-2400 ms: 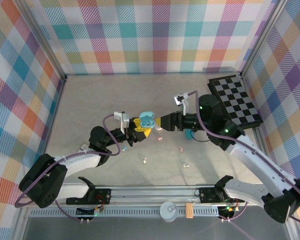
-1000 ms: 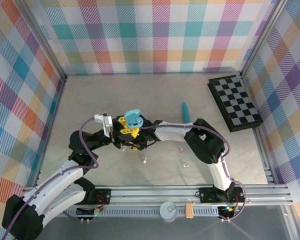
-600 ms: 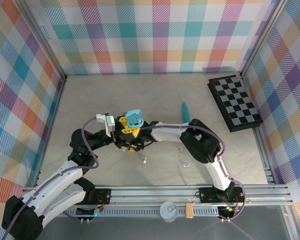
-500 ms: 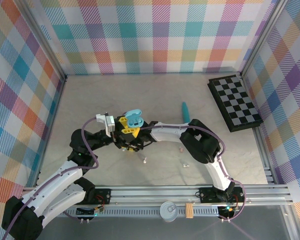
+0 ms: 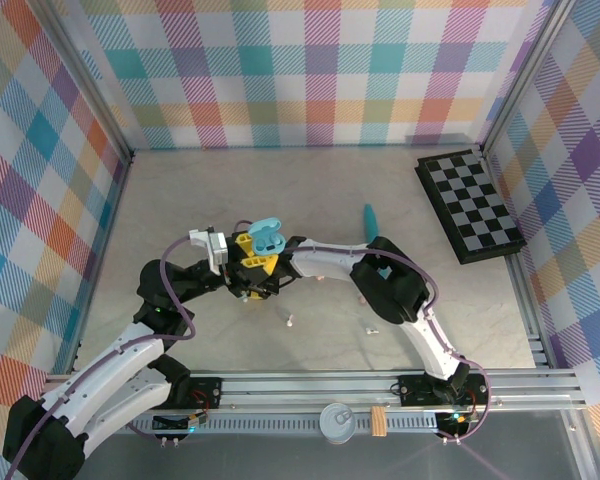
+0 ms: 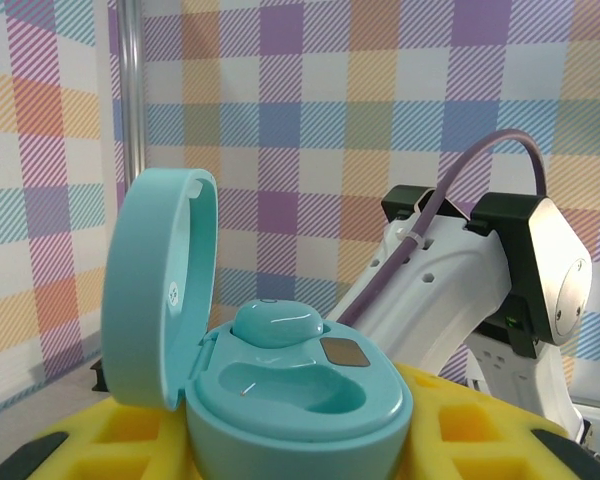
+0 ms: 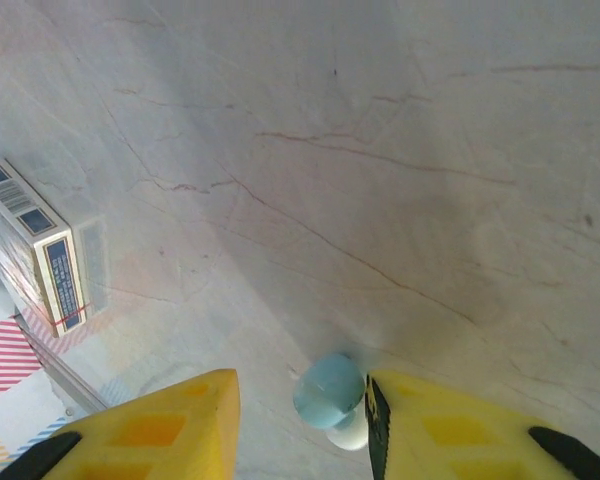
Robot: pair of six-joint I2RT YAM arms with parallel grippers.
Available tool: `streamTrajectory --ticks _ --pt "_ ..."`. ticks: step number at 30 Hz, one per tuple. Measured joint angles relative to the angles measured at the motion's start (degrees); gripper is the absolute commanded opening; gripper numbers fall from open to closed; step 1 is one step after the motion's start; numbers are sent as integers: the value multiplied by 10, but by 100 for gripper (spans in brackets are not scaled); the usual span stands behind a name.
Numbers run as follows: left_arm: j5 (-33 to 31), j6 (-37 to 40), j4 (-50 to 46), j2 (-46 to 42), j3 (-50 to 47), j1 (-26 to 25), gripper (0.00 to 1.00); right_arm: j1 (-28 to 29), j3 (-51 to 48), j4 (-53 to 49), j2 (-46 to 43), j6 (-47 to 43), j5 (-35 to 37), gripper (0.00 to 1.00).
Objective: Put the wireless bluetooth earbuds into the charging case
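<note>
seemingly the pickup step: right jaws apart around a light blue earbud [image 7: 330, 392] on the worktop [image 7: 400, 150], bottom centre; left jaws clamp the open charging case [image 6: 290, 385]. next should be a gentle pinch.

There is one open teal case [image 5: 267, 236]. Several earbuds [image 5: 290, 321] [image 5: 370, 329] [image 7: 330, 392] can be counted: one light blue one in the case, a few pale ones loose on the table [image 5: 180, 200] in the overhead view, and one light blue one in the right wrist view. There is also one teal stick [image 5: 370, 216], one checkerboard [image 5: 470, 205], one small box [image 7: 30, 250], one can [image 5: 337, 420] and two arms [image 5: 120, 360] [image 5: 422, 332].
</note>
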Motion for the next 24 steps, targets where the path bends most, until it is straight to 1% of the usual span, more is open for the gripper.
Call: streamTrajectory --ticks 4,7,10,13,20,24 --pt "-2 1 -3 -3 0 1 27 0 11 -16 8 -9 3 31" --pt "-5 2 -4 -8 0 2 27 0 23 -33 13 -13 3 29" --pt "-6 2 -5 -10 0 2 27 0 37 -52 20 -22 3 24" --pt "-6 2 -8 -11 0 2 27 0 42 -62 22 -26 3 21" --pt "-6 3 -14 -14 0 2 27 0 45 -69 22 -42 3 19" --pt "-6 3 -15 -14 0 2 27 0 38 -83 10 -57 16 19"
